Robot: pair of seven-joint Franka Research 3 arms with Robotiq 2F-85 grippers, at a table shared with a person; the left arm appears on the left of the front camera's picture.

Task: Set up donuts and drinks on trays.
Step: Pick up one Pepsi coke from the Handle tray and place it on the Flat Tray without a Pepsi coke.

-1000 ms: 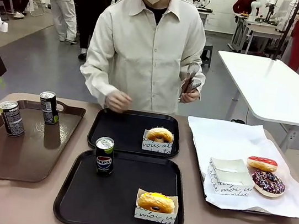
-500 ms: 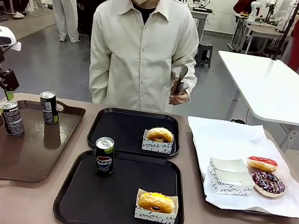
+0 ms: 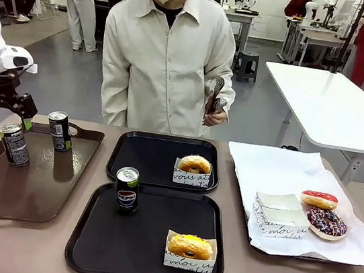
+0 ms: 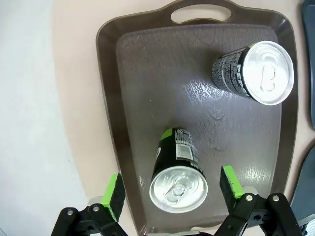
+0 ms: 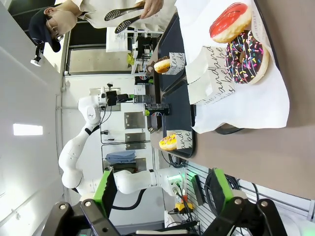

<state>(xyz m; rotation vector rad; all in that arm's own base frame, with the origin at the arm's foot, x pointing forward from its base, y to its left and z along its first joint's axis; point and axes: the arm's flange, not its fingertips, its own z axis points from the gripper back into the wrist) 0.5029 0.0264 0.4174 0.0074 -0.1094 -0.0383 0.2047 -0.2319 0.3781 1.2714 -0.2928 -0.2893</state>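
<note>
On the near black tray (image 3: 143, 243) — black Pepsi can (image 3: 126, 190), silver top

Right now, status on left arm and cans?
Left hand open, over left can on brown tray, not gripping. Right hand open, empty. Second can nearby.

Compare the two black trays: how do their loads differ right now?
The near black tray holds a Pepsi can and a yellow-glazed donut; the far black tray holds a golden-brown donut but no can. The near tray's donut is brighter yellow than the far tray's. Shared: matching trays, each donut in a lettered paper boat at the right.
</note>
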